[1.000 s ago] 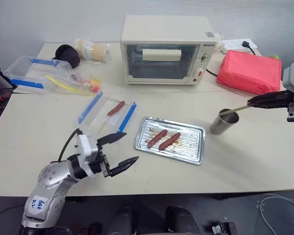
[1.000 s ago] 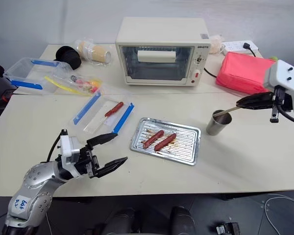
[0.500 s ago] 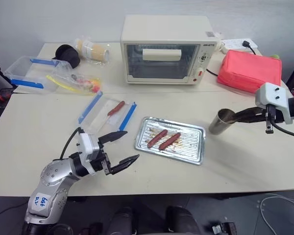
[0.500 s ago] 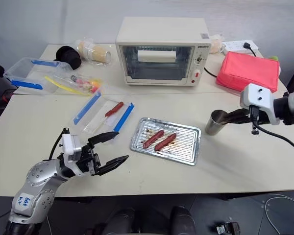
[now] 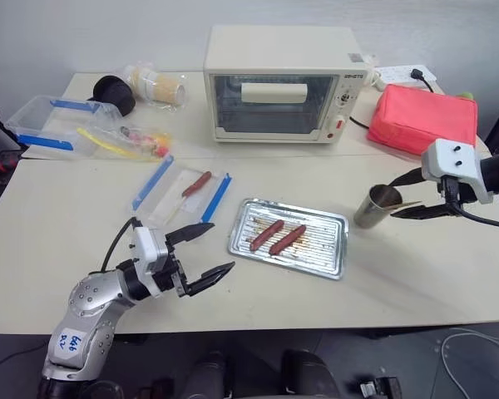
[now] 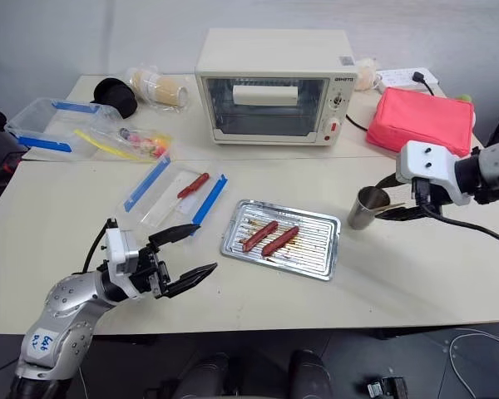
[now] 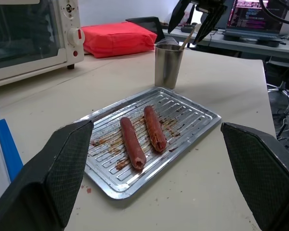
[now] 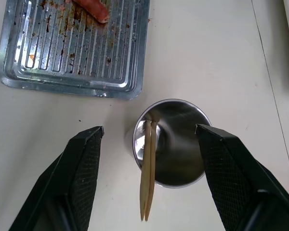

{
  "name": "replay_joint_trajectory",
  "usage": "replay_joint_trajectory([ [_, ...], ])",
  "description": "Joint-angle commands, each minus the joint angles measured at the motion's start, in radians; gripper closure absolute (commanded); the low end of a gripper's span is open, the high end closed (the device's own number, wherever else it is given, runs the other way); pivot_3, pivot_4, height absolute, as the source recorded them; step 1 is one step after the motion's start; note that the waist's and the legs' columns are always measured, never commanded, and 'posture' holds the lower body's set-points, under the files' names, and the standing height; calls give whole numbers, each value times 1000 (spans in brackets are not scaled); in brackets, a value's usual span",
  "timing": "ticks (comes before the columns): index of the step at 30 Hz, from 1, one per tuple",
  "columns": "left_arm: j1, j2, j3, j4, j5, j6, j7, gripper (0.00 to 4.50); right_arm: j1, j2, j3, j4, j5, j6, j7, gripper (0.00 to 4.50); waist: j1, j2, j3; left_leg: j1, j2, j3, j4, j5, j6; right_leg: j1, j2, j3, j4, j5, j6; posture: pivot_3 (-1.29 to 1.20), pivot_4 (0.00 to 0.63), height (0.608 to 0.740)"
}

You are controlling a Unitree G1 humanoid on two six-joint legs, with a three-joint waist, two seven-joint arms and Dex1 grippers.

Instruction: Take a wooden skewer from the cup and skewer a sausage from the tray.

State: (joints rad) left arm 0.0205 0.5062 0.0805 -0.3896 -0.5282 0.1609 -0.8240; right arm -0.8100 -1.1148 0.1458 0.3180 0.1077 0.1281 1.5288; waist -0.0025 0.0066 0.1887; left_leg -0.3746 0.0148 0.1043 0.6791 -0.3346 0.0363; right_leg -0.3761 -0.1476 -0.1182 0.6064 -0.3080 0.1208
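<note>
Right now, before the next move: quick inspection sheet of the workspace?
Surface: pale table, two tops butted together.
Job's things: two wooden skewers leaning in the steel cup; two sausages on the greasy tray.
Clutter: toaster oven, red pouch, clear blue-edged plastic tray holding a skewered sausage, bags, black round container.
Grippers: left gripper open, empty, left of the tray; right gripper open, fingers either side of the cup.
Cables: power strip behind the red pouch.
Surroundings: monitor, desks beyond.

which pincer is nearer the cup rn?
Right. The right pincer hangs open over the cup, one finger either side; the left pincer waits open across the tray.
</note>
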Motion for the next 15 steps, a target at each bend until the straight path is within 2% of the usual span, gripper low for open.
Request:
replay_joint_trajectory([
  [1, 9, -6, 7, -25, 1, -21, 2, 0, -24, -18, -7, -16, -14, -12, 33, 1713, 0, 0, 0, 0, 0, 0, 0, 0, 0, 0, 0, 0, 0, 0, 0, 0, 150, 740],
  [3, 8, -6, 8, -23, 2, -22, 2, 0, -22, -21, -3, -20, -17, -15, 41, 2218, -1, 0, 0, 0, 0, 0, 0, 0, 0, 0, 0, 0, 0, 0, 0, 0, 150, 740],
  [9, 4, -5, 9, -18, 4, -24, 0, 0, -13, -24, -3, -18, -28, -35, 40, 4290, -1, 1, 0, 0, 0, 0, 0, 0, 0, 0, 0, 0, 0, 0, 0, 0, 150, 740],
  [10, 3, -5, 10, -17, 4, -24, -1, 0, -12, -23, -4, -19, -30, -37, 40, 4401, -1, 0, 0, 0, 0, 0, 0, 0, 0, 0, 0, 0, 0, 0, 0, 0, 150, 740],
  [15, -1, -2, 12, -13, 4, -25, -4, 0, -21, -23, -11, -29, -21, -24, 44, 4401, -1, 1, 0, 0, 0, 0, 0, 0, 0, 0, 0, 0, 0, 0, 0, 0, 150, 740],
])
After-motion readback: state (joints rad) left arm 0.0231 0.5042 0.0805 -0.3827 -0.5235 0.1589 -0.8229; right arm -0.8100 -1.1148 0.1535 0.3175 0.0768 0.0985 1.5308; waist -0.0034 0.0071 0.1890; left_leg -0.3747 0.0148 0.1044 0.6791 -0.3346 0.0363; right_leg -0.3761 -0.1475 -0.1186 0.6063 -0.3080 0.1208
